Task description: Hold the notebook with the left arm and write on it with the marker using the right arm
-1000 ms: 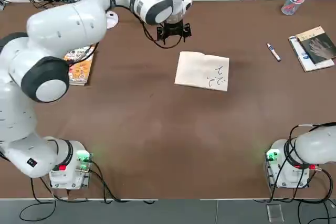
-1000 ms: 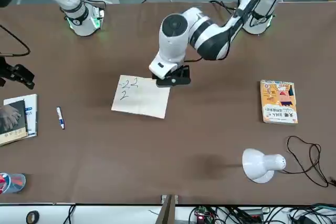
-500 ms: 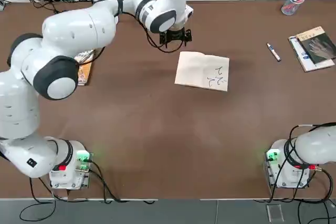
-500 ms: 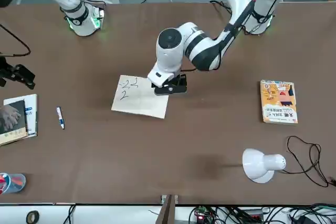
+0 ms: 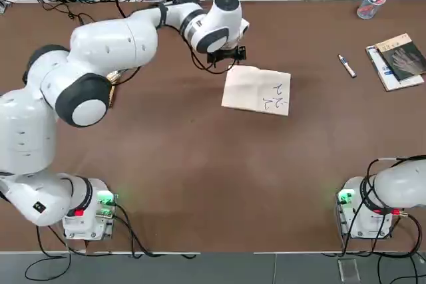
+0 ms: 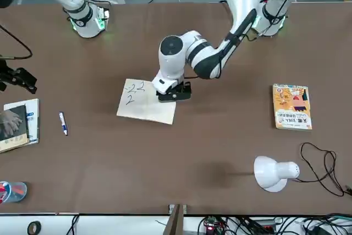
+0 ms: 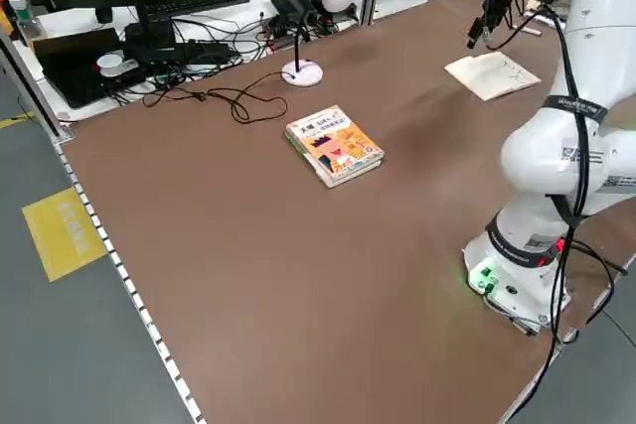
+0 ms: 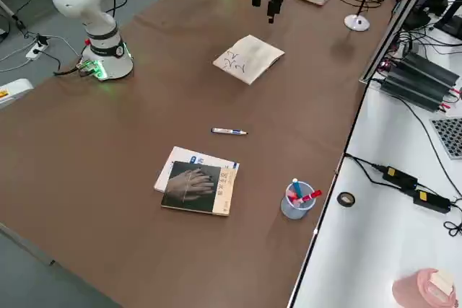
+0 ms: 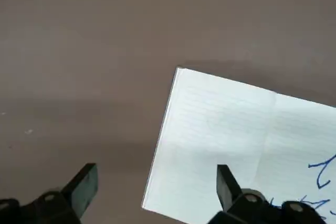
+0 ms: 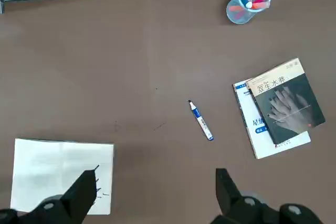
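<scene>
Progress entry, listed left to right across the top view.

Left gripper (image 5: pixel 226 56): reached out over the table (image 5: pixel 200 164), poised at the notebook's far left corner; fingers apart, straddling that corner in the left wrist view, nothing between them; not yet in contact with the page. Holding step judged begun, not yet secured.

Notebook (image 5: pixel 256 90): lying open and flat mid-table, cream pages up, a few dark scribbles on the half nearer the marker. Not pinned as far as visible.

Marker (image 5: pixel 347 66): lying loose on the table, well apart from the notebook, near the grey-cover book (image 5: pixel 401 58); cap on, ungrasped.

Right gripper (image 10: pixel 152 198): hanging high, looking down on marker and books; fingers spread wide, empty. Pickup not started.

Remaining, by judgement: settle the left fingers onto the page, fetch and uncap-or-orient the marker with the right, carry it to the notebook, write. Roughly the opening stage only.
</scene>
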